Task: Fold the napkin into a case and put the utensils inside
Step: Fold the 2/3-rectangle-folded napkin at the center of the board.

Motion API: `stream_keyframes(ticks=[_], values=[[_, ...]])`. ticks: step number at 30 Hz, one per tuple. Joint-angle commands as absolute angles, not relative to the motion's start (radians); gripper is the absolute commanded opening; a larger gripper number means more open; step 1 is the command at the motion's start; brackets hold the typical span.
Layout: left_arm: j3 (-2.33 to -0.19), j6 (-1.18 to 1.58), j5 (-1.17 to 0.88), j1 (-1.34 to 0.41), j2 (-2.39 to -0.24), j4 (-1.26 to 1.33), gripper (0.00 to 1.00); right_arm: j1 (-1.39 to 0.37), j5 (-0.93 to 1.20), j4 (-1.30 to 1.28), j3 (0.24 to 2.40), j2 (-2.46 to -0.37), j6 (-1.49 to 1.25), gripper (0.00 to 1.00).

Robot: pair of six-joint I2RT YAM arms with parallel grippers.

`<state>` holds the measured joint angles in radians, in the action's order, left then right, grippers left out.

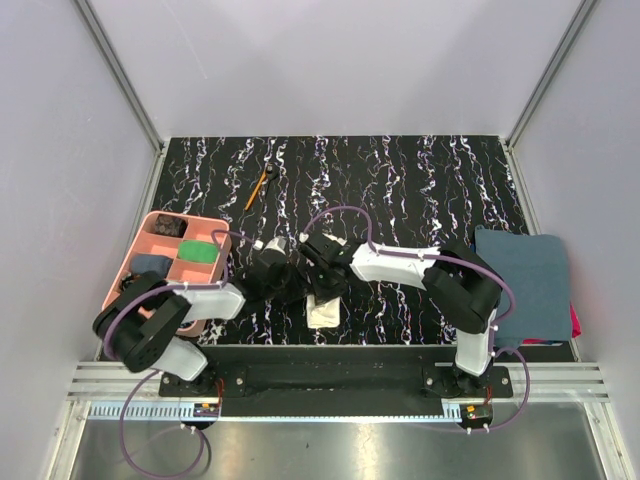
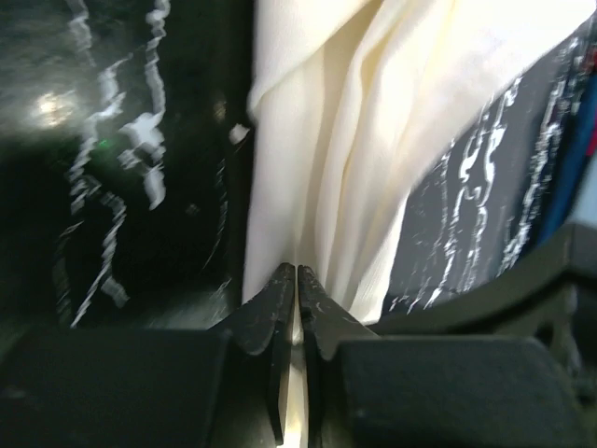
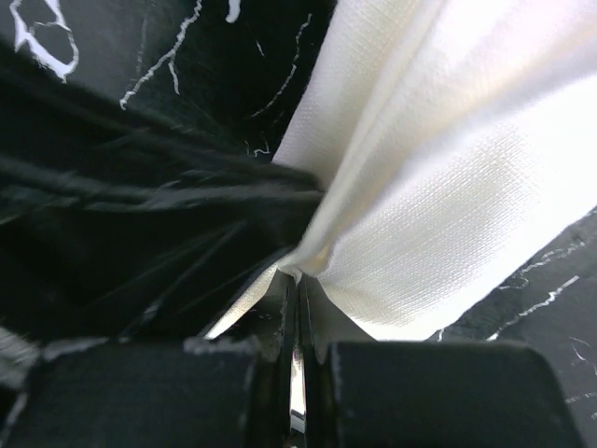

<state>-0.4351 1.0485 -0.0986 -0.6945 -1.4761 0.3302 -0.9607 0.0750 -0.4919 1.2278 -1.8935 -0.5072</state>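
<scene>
A black table [image 1: 420, 180] veined with white fills the view from above. A dark blue-grey towel [image 1: 525, 285] lies at the table's right edge. A pink compartment tray [image 1: 150, 232] sits at the left edge, holding green and dark items too small to name. Two white-and-black arms reach in from the near edge and meet over the middle.

The cream napkin [image 1: 323, 312] is near the middle of the table's near edge, bunched into soft folds and partly hidden under the arms. The utensils [image 1: 262, 183] lie well apart from it, toward the far left corner: a thin orange-handled stick with something black at its far end.

The left pincer [image 2: 297, 280] is pinched closed on a fold of the napkin. The right pincer [image 3: 297, 285] is also clamped on the napkin, with cloth showing between its fingers.
</scene>
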Motion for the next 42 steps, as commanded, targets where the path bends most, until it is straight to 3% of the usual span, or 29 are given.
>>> stream_keyframes(ticks=[1,7,18,27,31,35,39,42], values=[[-0.471,0.963,-0.043,-0.684,-1.365,0.127,0.12,-0.946,0.109,-0.414,1.198,-1.847,-0.528,0.00],[-0.463,0.942,-0.034,-0.661,-1.282,0.069,0.01,-0.942,0.113,-0.414,1.177,-1.822,-0.529,0.00],[-0.402,1.023,-0.123,-0.733,-1.505,0.337,0.00,-0.940,0.138,-0.436,1.207,-1.764,-0.554,0.00],[-0.393,1.054,-0.008,-0.767,-1.398,0.224,0.00,-0.942,0.198,-0.407,1.200,-1.839,-0.571,0.01],[-0.406,1.031,0.040,-0.741,-1.307,0.126,0.00,-0.930,0.228,-0.301,1.134,-1.855,-0.593,0.14],[-0.411,0.996,-0.087,-0.615,-1.255,0.114,0.02,-0.910,0.301,-0.210,1.094,-1.862,-0.614,0.26],[-0.445,0.953,-0.179,-0.514,-1.218,0.097,0.05,-0.876,0.382,-0.141,1.045,-1.816,-0.646,0.46],[-0.417,0.959,-0.225,-0.506,-1.184,0.167,0.08,-0.856,0.442,-0.121,1.028,-1.761,-0.678,0.51]])
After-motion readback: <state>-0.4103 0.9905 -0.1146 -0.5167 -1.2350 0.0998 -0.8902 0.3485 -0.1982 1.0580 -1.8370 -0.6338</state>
